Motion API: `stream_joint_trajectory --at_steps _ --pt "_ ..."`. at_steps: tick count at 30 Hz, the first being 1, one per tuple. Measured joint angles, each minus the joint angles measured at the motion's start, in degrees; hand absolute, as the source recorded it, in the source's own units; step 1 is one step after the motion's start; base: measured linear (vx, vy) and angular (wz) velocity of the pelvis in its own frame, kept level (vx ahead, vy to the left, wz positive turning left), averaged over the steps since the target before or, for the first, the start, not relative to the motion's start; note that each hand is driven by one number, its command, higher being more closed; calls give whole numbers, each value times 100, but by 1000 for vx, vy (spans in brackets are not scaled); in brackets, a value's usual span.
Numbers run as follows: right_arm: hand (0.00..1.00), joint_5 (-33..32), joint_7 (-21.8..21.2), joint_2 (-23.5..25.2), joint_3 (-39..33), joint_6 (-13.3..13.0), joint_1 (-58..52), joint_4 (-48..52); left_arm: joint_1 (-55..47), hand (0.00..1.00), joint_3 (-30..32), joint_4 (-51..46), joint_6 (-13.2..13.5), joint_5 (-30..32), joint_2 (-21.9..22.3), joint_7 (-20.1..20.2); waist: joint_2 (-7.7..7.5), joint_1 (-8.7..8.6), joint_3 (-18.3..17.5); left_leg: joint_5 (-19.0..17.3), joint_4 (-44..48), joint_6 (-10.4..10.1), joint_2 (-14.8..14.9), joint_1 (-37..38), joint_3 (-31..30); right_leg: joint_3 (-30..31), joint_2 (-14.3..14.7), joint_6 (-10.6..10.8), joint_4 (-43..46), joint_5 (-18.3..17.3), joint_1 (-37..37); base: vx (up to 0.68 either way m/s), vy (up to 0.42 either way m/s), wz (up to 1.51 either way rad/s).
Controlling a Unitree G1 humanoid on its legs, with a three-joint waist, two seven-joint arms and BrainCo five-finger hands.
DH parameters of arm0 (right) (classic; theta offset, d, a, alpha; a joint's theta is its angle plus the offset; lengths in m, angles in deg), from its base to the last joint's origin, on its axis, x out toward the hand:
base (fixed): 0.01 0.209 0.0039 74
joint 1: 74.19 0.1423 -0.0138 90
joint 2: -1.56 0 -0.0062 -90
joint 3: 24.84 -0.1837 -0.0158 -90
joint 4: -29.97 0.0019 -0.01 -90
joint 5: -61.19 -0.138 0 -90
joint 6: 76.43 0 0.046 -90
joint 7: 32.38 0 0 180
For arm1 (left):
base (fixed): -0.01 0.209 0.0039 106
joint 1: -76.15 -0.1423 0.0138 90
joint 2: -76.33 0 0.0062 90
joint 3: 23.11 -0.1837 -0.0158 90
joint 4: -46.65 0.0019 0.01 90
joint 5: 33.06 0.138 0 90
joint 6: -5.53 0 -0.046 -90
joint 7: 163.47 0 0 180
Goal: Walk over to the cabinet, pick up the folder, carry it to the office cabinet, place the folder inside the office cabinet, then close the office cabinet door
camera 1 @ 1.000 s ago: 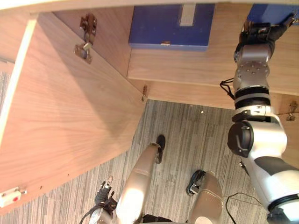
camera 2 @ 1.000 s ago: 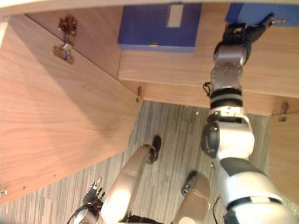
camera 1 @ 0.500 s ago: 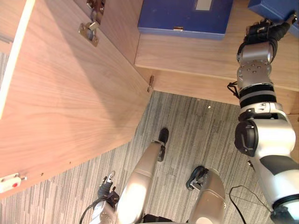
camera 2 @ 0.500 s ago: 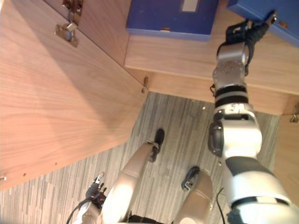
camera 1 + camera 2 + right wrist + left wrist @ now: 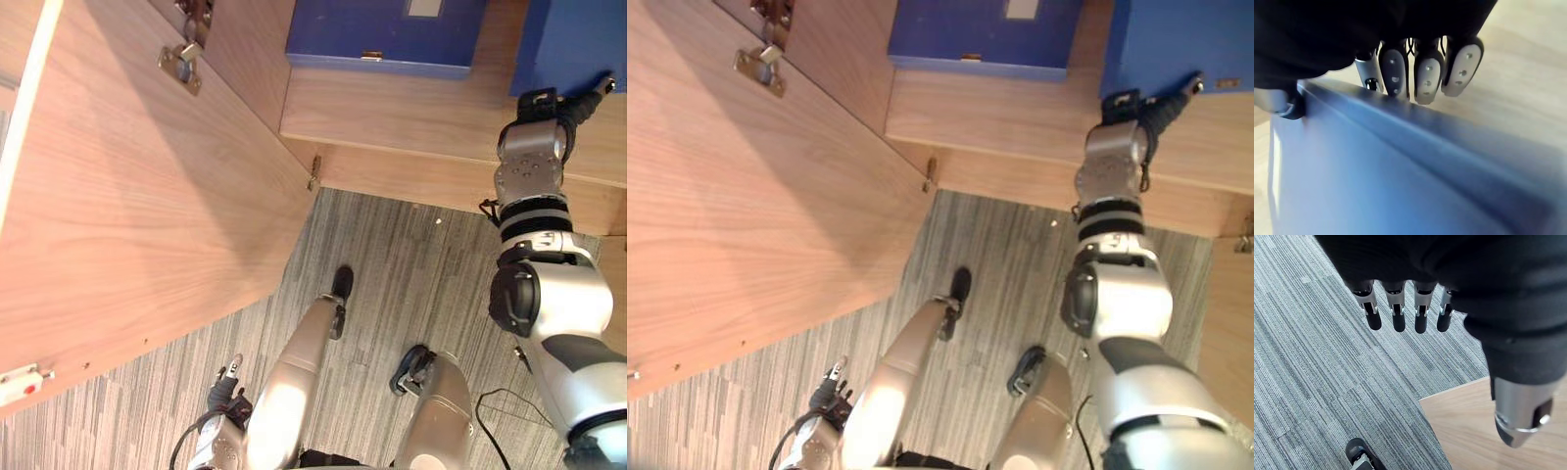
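Folder (image 5: pixel 573 44), blue, sits at the right end of the office cabinet (image 5: pixel 250 69), its near edge toward us above the wooden shelf (image 5: pixel 392 108). We cannot tell whether its full weight is on the wood. Our right hand (image 5: pixel 576 104) is clamped on that near edge. In the right wrist view the fingers (image 5: pixel 1427 78) hook over the edge while the thumb (image 5: pixel 1276 100) presses the opposite side, a pinch that stops the folder twisting at the end of a long reach.

We read this as the placing step, with the release not yet made. A second blue folder (image 5: pixel 387 34) lies further left on the same shelf, well apart from ours, so there is room to set ours down without nudging it. The door (image 5: pixel 127 196) is swung wide on its hinge (image 5: pixel 181 64) at our left, which gives the arm free passage; it will need closing afterwards. Our left hand (image 5: pixel 1425 259) hangs low over the carpet (image 5: pixel 1327 357), fingers straight and loose, holding nothing, out of the way and free for the door.
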Motion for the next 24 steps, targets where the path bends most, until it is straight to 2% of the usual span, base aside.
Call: stream_joint_trajectory --at_steps 1,7,11,14,24 --pt "0 126 -1 -88 74 89 -22 -95 0 0 -21 -1 9 -18 -11 0 -12 -27 5 20 -34 3 2 0 7 6 1 3 -21 17 -17 0 0 0" --pt "0 229 -263 -597 927 477 -229 -239 -2 0 -40 57 63 -52 -61 -1 -72 -108 36 53 -46 20 31 -47 68 83 11 6 3 57 -136 -33 17 -5" --pt "0 242 -755 -844 1502 631 -341 -365 -2 0 -40 117 96 -66 -137 11 -174 -212 64 62 -51 24 46 -49 81 110 18 4 16 74 -154 -57 24 -3" --pt "0 454 -991 -926 1864 693 -436 -383 -2 0 -49 124 99 -65 -192 61 -263 -238 62 62 -48 25 60 -51 100 135 26 4 8 87 -168 -40 21 -4" --pt "0 1077 -1634 -1230 2569 756 -436 -325 -12 0 -82 123 110 -63 -289 299 -372 -235 86 70 -115 33 111 -59 170 221 58 5 -26 123 -246 -36 14 -4"
